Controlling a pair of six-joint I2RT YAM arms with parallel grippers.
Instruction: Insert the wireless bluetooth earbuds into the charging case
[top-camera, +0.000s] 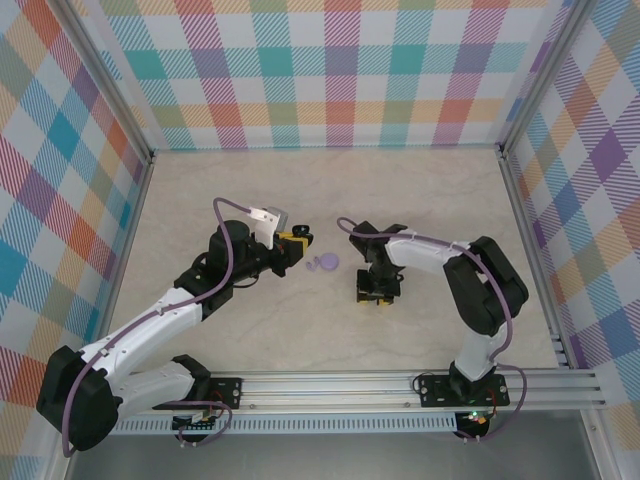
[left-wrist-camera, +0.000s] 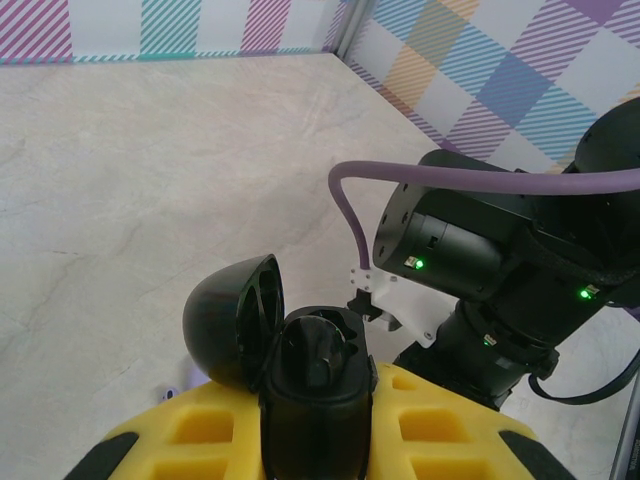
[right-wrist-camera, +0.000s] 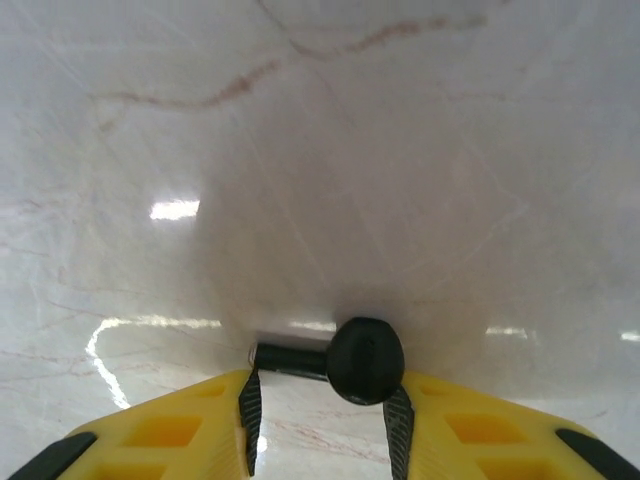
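— How far along is this?

— Early, I'd say. The earbud at the right tool isn't in the case (top-camera: 326, 263) yet. The black case is in the left tool (top-camera: 298, 243), and its lid is up

— And the earbuds?

— I see only one, at the right tool. The left tool is pinching the black case (left-wrist-camera: 318, 365), whose open lid sticks out to the left above the yellow pads. The right tool (top-camera: 378, 293) points down at the surface. Its pads sit at both ends of the earbud (right-wrist-camera: 365, 360), stem on one side and round body on the other. It is not pinching that one yet, and the earbud looks to be resting on the surface

— What's left?

— Nearly everything, by my reckoning: lift the earbud, carry it across to the case, seat it in its slot
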